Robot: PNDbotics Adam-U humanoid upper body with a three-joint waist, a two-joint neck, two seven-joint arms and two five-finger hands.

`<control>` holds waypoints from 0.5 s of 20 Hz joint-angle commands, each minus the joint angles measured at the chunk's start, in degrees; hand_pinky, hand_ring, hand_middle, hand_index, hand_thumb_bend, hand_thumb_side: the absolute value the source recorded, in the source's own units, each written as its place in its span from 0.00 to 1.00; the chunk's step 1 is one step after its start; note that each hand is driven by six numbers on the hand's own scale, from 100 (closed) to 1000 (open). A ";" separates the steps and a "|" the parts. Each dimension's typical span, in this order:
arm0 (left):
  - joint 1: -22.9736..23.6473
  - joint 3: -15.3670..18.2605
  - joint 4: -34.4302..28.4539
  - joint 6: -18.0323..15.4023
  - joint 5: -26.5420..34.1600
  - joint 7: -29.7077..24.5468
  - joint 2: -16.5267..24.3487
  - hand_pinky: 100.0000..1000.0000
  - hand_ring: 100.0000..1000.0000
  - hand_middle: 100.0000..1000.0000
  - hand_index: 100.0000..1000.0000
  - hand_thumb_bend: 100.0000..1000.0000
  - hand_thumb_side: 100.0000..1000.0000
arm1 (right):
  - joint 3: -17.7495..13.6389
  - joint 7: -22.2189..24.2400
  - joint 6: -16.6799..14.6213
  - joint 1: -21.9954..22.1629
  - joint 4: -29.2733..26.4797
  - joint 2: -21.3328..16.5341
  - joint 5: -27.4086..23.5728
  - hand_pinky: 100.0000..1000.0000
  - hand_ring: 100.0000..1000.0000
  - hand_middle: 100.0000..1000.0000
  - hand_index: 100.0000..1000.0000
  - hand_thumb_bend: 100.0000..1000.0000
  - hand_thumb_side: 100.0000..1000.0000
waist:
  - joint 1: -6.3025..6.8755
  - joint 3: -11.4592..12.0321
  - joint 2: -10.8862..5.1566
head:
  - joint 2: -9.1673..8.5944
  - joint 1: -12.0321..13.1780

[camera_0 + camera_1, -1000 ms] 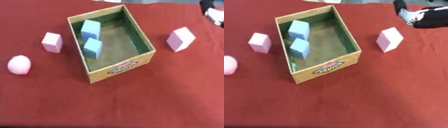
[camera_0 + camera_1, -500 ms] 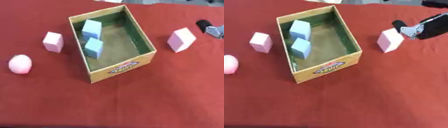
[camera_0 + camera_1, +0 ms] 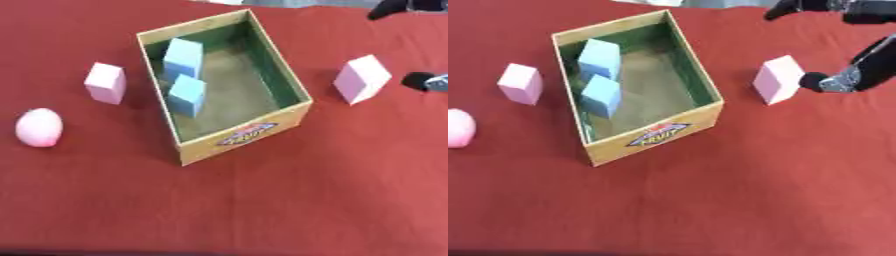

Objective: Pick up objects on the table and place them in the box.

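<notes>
A red cloth covers the bench (image 3: 262, 210) from edge to edge; only a thin pale strip shows along the far edge, and nothing of the room beyond it can be made out.

An open cardboard box (image 3: 249, 134) stands askew near the middle, tan outside and green within. Two light blue blocks (image 3: 182, 57) (image 3: 187, 95) stand inside against its left wall, one behind the other. On the near wall is an oval label — the right eye view suggests the word "FRUIT", but the letters are too blurred to be sure.

Left of the box, apart from it, a pink block (image 3: 106, 82) stands on the cloth, and further left and nearer lies a pink egg (image 3: 38, 127). In the right eye view the egg is cut by the left edge. A second pink block (image 3: 778, 79) stands on the cloth to the right of the box, tilted a little.

The right hand (image 3: 859, 70) shows best in the right eye view: it comes in from the right edge, black with a silver joint, one dark fingertip just beside the right pink block — touching or not cannot be told. Its fingers (image 3: 811, 80) look spread, one low by the block, others (image 3: 794, 7) reaching out above at the far edge, curled round nothing. The left eye view shows only its tips at the right edge.
</notes>
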 commanded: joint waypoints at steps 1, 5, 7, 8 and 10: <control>-0.28 -0.03 -0.85 0.03 0.37 -0.49 1.60 0.84 0.69 0.63 0.78 0.24 0.71 | 0.19 1.28 0.07 -1.13 1.25 -1.82 1.12 0.92 0.97 0.91 0.99 0.32 0.09 | -0.47 0.08 -1.78 | -0.02 -0.25; -0.34 -0.17 -0.85 0.10 0.55 -0.76 1.49 0.84 0.69 0.63 0.78 0.23 0.71 | 1.31 1.92 0.25 -2.00 3.11 -1.16 3.63 0.93 0.97 0.92 1.00 0.37 0.10 | -0.41 0.26 -1.70 | -0.07 -0.44; -0.38 -0.23 -0.85 0.13 0.62 -0.89 1.44 0.84 0.69 0.63 0.78 0.23 0.71 | 1.94 1.95 0.06 -2.52 4.47 -0.70 4.97 0.92 0.97 0.92 1.00 0.36 0.10 | -0.39 0.35 -1.65 | -0.13 -0.58; -0.41 -0.25 -0.85 0.13 0.66 -0.93 1.41 0.84 0.69 0.63 0.78 0.23 0.71 | 2.27 1.86 -0.08 -2.78 5.23 -0.41 5.36 0.92 0.97 0.92 1.00 0.36 0.11 | -0.38 0.40 -1.61 | -0.14 -0.64; -0.45 -0.29 -0.85 0.16 0.73 -1.01 1.35 0.84 0.69 0.62 0.78 0.23 0.71 | 2.94 1.58 -0.45 -3.24 6.65 0.17 5.72 0.92 0.97 0.91 1.00 0.34 0.12 | -0.34 0.47 -1.50 | -0.21 -0.74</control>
